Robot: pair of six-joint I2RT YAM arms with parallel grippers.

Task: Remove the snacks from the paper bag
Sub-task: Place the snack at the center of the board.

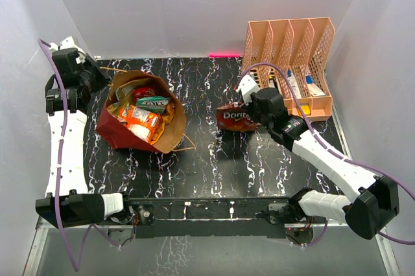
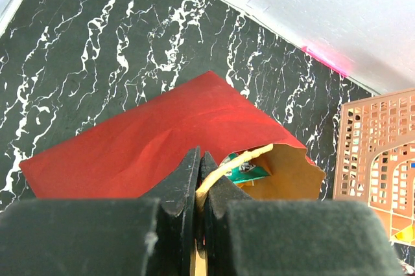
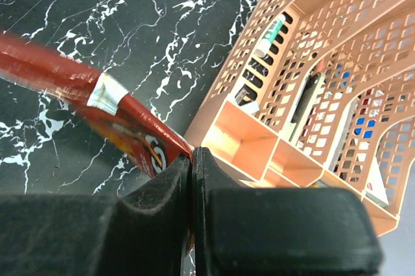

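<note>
Left arm: stretched up the left edge of the table (image 1: 207,159), wrist bent in toward the far-left corner of the bag
Left gripper (image 2: 200,159): jaws together, pinched on the thin twisted handle (image 2: 228,166) at the bag's mouth
Right arm: runs diagonally from the near-right corner to mid-table, wrist raised well above the table, just beside the organiser
Right gripper (image 3: 191,154): jaws clamped on one edge of a red Doritos packet (image 3: 126,126), which sticks out to its left; cannot tell whether the packet touches the table
Paper bag (image 1: 110,128): tilted over on the left half of the table, dark red outside, brown inside, mouth gaping upward and to the right
Snacks in bag: orange packet (image 1: 139,119) in front, teal-green packet (image 1: 154,102) behind it, a red one (image 1: 144,91) deeper in
Peach file organiser (image 1: 288,49): far right, slots holding small items, close behind the right wrist
Between bag and red packet: bare black marbled surface, the two well apart
</note>
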